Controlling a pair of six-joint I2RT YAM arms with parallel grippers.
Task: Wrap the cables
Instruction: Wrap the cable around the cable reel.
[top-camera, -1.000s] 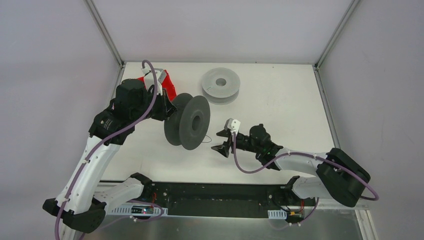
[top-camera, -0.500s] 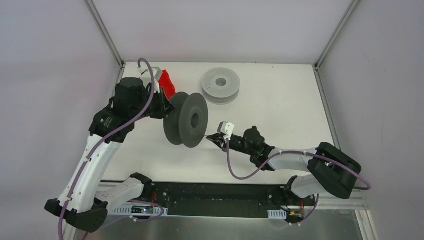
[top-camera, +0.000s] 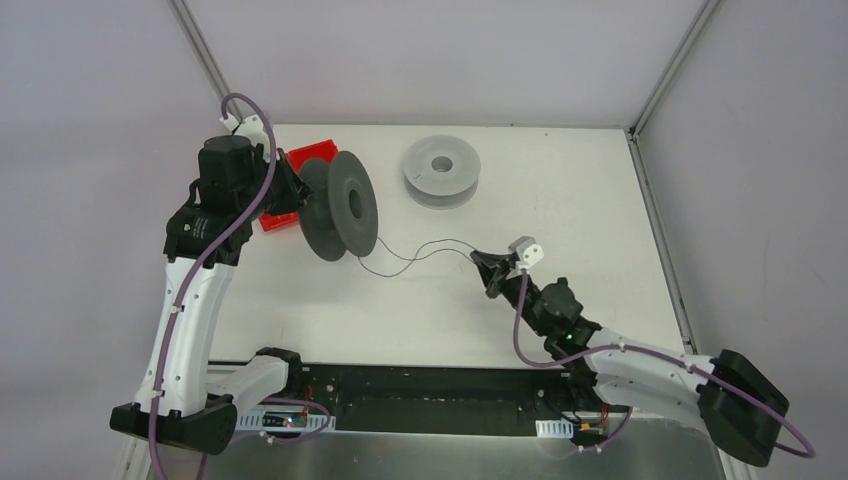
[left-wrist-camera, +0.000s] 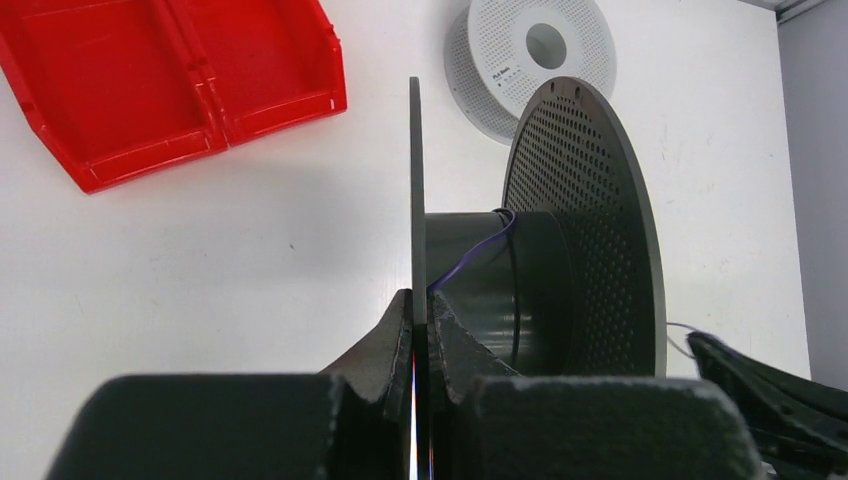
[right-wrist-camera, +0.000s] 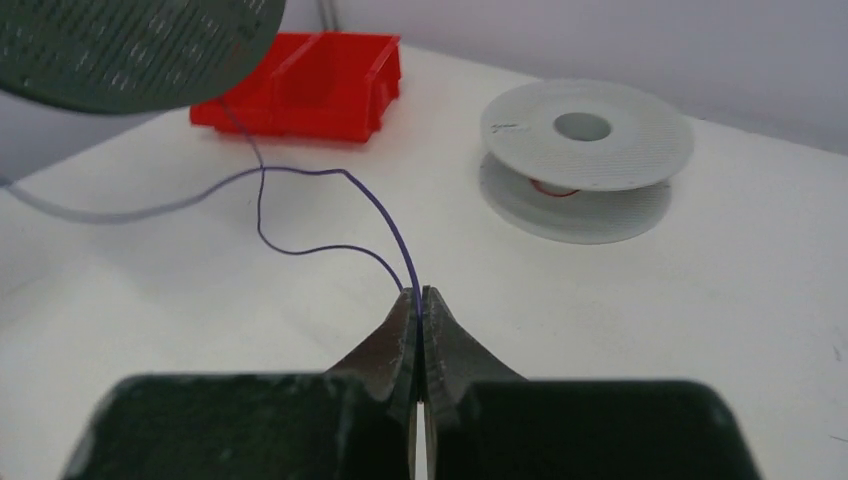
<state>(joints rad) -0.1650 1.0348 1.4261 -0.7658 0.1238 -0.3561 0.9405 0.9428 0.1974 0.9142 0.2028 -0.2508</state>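
The left gripper (left-wrist-camera: 420, 305) is clenched on the thin rim of one flange of a dark grey perforated plastic spool (top-camera: 338, 205), holding it on edge. A red plastic bin (left-wrist-camera: 180, 80) lies beneath this gripper, close to the far left corner of the white desk (top-camera: 580, 200).

The right gripper (right-wrist-camera: 420, 298) is clamped on the thin, purple wavy cable (top-camera: 420, 250). The cable runs from its tips leftward across the desk to the dark spool's core. A light grey plastic spool (right-wrist-camera: 585, 150) lies flat ahead and to the left of this gripper, well apart from it. Bare desk stretches from this gripper's right to the right edge.

A second ago the right gripper stood spread just beside the dark spool. It has since closed and drawn back, and the cable is now pulled out between them. The left arm has carried the spool farther left.
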